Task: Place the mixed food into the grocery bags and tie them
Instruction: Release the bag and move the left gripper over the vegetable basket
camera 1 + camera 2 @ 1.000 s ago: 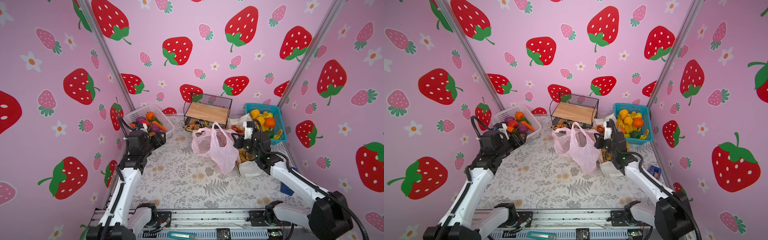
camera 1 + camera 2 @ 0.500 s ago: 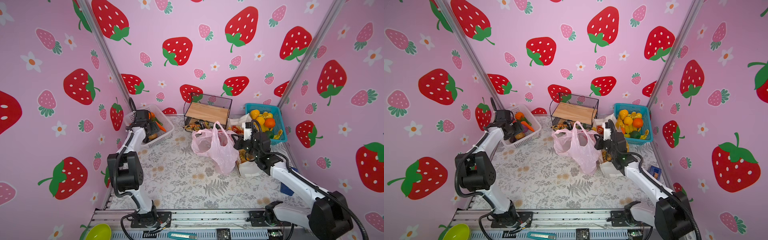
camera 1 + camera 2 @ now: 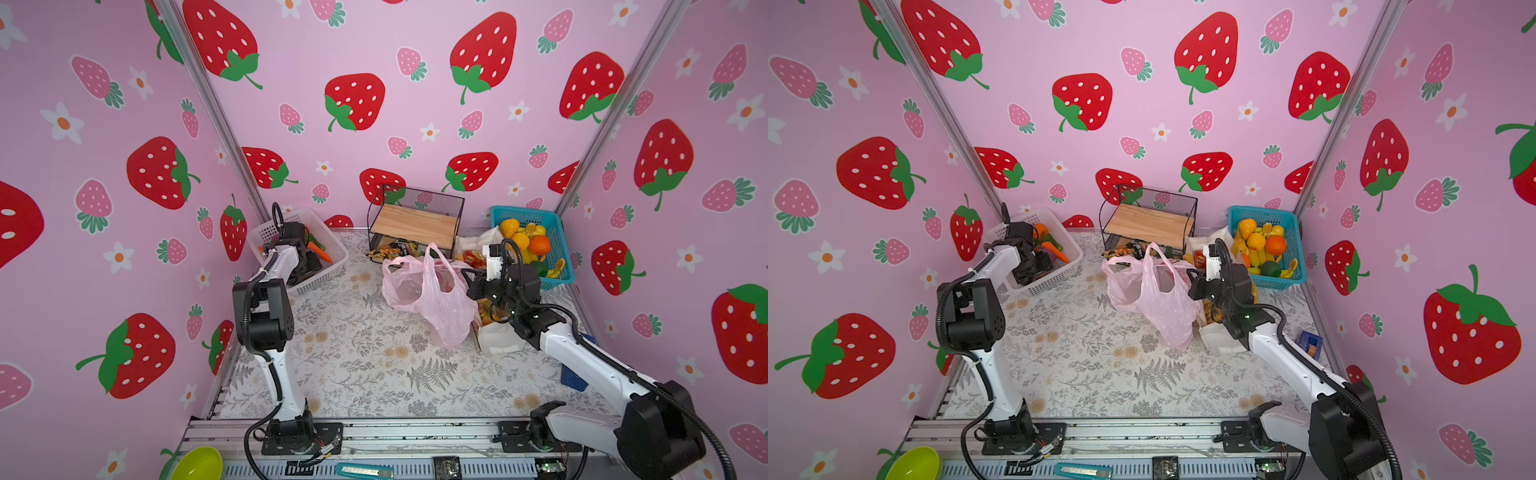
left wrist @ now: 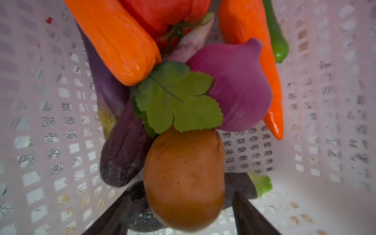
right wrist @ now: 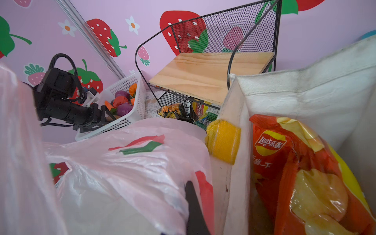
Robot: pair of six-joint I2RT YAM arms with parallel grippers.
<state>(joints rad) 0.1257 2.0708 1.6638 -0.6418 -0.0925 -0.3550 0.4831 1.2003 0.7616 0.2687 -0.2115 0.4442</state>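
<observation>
On the worktop (image 3: 365, 357), two bags are set near the centre: one pink plastic bag (image 3: 436, 299), mouth up, and at its 3 o'clock one white canvas tote (image 3: 496, 336) with a yellow handle (image 5: 222, 140). The right gripper (image 3: 471, 277) is placed at the pink bag's rim, its fingers (image 5: 193, 203) pressed together on the film. One red-orange packet (image 5: 284, 162), marked "Lay's" beside Chinese characters, is lodged in the tote's mouth.

At 10 o'clock, one white basket (image 3: 320, 280) is occupied by the left gripper (image 4: 181, 198). Its fingers are held apart on either side of one brown potato (image 4: 183, 179), whose long axis is lined up with them. Two orange carrots (image 4: 114, 40), one purple onion (image 4: 234, 87) and one green chilli (image 4: 276, 36) are counted beyond. One of the orange carrots (image 3: 320, 252) is pointed tip-first toward 4 o'clock.

One wire shelf (image 3: 415, 224) is seen at 12 o'clock and one blue basket (image 3: 552, 239) at 2 o'clock.
</observation>
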